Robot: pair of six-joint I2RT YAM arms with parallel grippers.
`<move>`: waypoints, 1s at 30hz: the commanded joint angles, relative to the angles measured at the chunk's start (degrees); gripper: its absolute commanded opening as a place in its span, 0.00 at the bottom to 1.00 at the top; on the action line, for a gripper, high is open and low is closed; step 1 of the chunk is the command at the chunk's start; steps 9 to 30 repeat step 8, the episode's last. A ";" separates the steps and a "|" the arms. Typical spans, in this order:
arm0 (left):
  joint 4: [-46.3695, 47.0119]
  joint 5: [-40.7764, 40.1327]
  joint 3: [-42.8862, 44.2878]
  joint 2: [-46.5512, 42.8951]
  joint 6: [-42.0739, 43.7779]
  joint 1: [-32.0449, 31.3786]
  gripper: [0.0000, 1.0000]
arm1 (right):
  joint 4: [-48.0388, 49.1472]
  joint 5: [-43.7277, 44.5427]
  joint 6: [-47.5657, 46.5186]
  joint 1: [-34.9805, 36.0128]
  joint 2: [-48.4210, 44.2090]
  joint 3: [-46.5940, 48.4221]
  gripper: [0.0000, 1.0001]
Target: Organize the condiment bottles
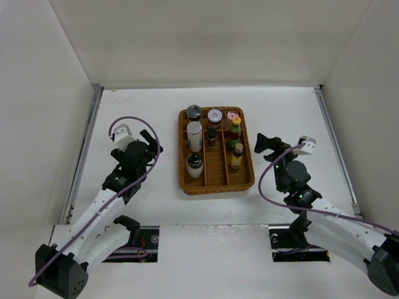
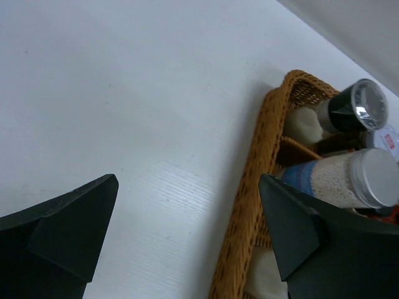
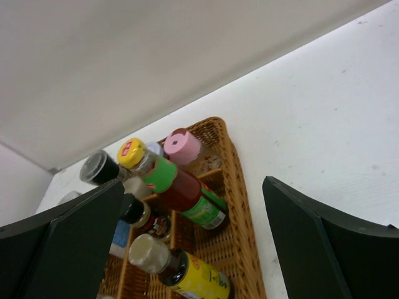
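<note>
All the condiment bottles stand in the brown wicker tray (image 1: 218,189). The left column holds a black-lidded jar (image 1: 194,112), a white cylinder (image 1: 194,136) and another dark-lidded jar (image 1: 194,164). A grey-lidded jar (image 1: 214,116) and a small dark bottle (image 1: 211,137) are in the middle. On the right stand a pink-lidded jar (image 1: 232,116), the green-labelled yellow-capped bottle (image 1: 235,129) and the brown yellow-labelled bottle (image 1: 237,156). My left gripper (image 1: 149,142) hangs open left of the tray and holds nothing. My right gripper (image 1: 265,146) is open and empty, right of the tray.
The tray's rim (image 2: 249,205) runs just inside my left gripper's (image 2: 188,180) right finger. From the right wrist, the tray's rim (image 3: 240,205) and the pink-lidded jar (image 3: 182,146) lie ahead of my right gripper (image 3: 192,182). White walls enclose the table.
</note>
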 commanded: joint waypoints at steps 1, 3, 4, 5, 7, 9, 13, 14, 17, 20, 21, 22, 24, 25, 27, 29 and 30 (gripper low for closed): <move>-1.45 4.50 4.56 -3.05 -1.22 -1.43 1.00 | 2.41 1.48 2.79 -2.33 -1.27 -0.89 1.00; 0.40 5.21 4.91 -4.37 -0.96 -3.53 1.00 | 1.54 1.48 3.23 -3.39 -2.06 -1.24 1.00; 1.10 5.47 5.00 -4.72 -0.96 -4.50 1.00 | 1.01 1.56 3.23 -3.91 -2.41 -1.25 1.00; 1.46 5.74 5.35 -4.73 -0.96 -5.29 1.00 | 0.40 1.83 3.23 -4.70 -2.85 -1.33 1.00; 1.02 5.57 6.67 -3.68 -0.61 -5.92 1.00 | -0.57 2.35 3.93 -6.54 -3.81 -1.77 1.00; 1.19 5.56 6.76 -3.41 -0.43 -5.92 1.00 | -1.01 2.36 4.28 -7.25 -4.08 -1.86 1.00; 1.19 5.56 6.76 -3.41 -0.43 -5.92 1.00 | -1.01 2.36 4.28 -7.25 -4.08 -1.86 1.00; 1.19 5.56 6.76 -3.41 -0.43 -5.92 1.00 | -1.01 2.36 4.28 -7.25 -4.08 -1.86 1.00; 1.19 5.56 6.76 -3.41 -0.43 -5.92 1.00 | -1.01 2.36 4.28 -7.25 -4.08 -1.86 1.00; 1.19 5.56 6.76 -3.41 -0.43 -5.92 1.00 | -1.01 2.36 4.28 -7.25 -4.08 -1.86 1.00; 1.19 5.56 6.76 -3.41 -0.43 -5.92 1.00 | -1.01 2.36 4.28 -7.25 -4.08 -1.86 1.00; 1.19 5.56 6.76 -3.41 -0.43 -5.92 1.00 | -1.01 2.36 4.28 -7.25 -4.08 -1.86 1.00; 1.19 5.56 6.76 -3.41 -0.43 -5.92 1.00 | -1.01 2.36 4.28 -7.25 -4.08 -1.86 1.00; 1.19 5.56 6.76 -3.41 -0.43 -5.92 1.00 | -1.01 2.36 4.28 -7.25 -4.08 -1.86 1.00; 1.19 5.56 6.76 -3.41 -0.43 -5.92 1.00 | -1.01 2.36 4.28 -7.25 -4.08 -1.86 1.00; 1.19 5.56 6.76 -3.41 -0.43 -5.92 1.00 | -1.01 2.36 4.28 -7.25 -4.08 -1.86 1.00; 1.19 5.56 6.76 -3.41 -0.43 -5.92 1.00 | -1.01 2.36 4.28 -7.25 -4.08 -1.86 1.00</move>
